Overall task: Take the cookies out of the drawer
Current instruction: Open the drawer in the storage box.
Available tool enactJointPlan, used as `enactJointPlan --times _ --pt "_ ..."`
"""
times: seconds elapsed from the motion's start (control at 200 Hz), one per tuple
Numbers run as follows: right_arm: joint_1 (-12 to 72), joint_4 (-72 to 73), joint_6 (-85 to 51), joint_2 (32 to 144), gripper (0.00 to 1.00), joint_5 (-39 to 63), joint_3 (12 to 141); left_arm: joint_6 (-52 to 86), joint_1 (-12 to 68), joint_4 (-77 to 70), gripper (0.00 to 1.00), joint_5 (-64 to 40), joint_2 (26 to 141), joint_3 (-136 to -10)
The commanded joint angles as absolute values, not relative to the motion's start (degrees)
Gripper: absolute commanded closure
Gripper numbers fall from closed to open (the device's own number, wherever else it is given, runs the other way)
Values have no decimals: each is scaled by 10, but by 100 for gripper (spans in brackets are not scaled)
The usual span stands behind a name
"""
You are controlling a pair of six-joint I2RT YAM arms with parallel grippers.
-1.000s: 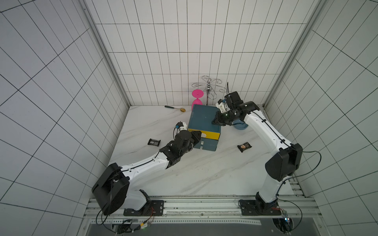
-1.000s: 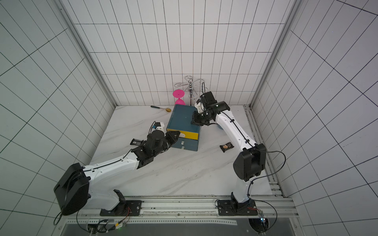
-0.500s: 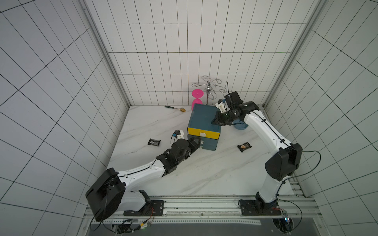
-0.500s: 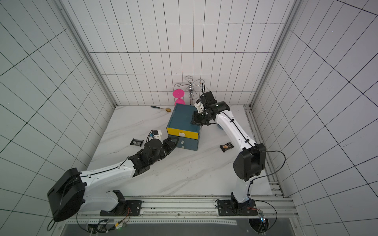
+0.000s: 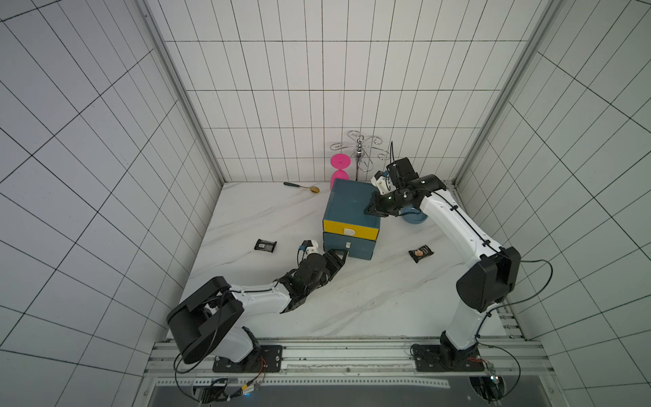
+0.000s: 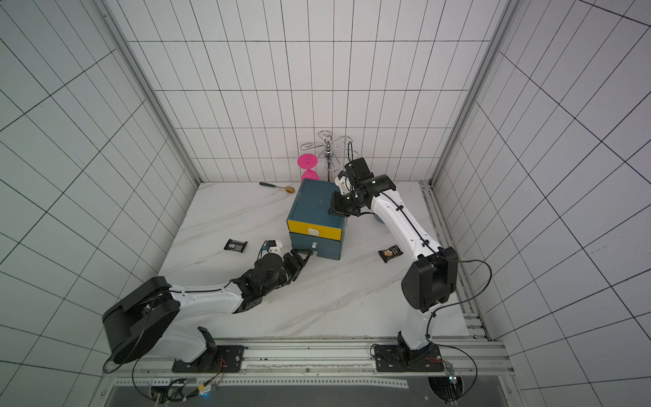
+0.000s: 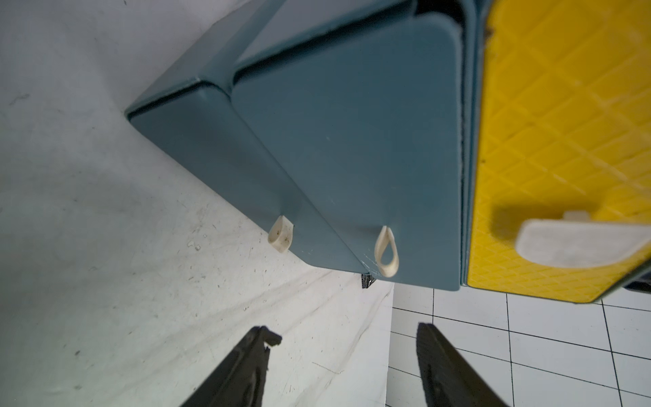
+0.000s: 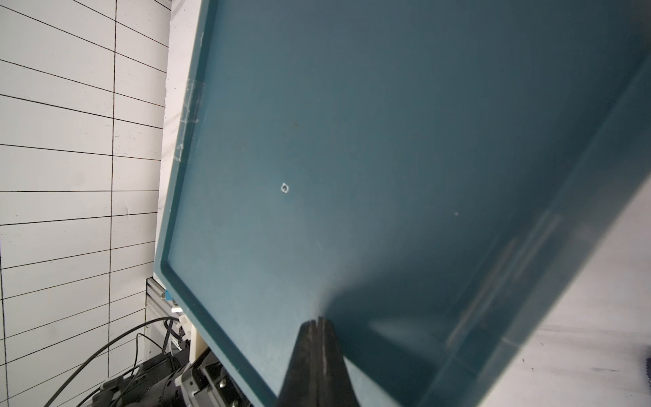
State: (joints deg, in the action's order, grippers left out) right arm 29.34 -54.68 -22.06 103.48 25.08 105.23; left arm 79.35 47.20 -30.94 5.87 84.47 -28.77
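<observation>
left gripper (image 7: 347, 334): jaws apart, empty — loop pull (image 7: 386, 252) of teal drawer (image 7: 352, 141) lies just ahead, untouched | right gripper (image 8: 318, 322): closed, resting on cabinet top (image 8: 387, 176) | left arm nearer

- a pink plastic stemmed goblet (image 5: 340, 168), upright by the back wall, well beyond the right gripper (image 5: 368, 211)
- a chrome wire rack (image 5: 359, 151), just beside the goblet
- a gold-bowled spoon with a dark handle (image 5: 301, 186), flat on the white marble tabletop (image 5: 264, 218), far ahead of the left gripper (image 5: 341, 254)
- a blue round bowl (image 5: 414, 219), close behind the right gripper, partly hidden
</observation>
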Motion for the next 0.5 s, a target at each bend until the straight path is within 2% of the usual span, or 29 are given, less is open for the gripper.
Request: enactJointPlan --times 0.0,0.495 --pt "294 -624 -211 1073 100 221 1029 801 457 -380 33 42 877 -313" --pt "280 -615 -200 1078 100 229 1006 798 429 -471 43 -6 975 -356"
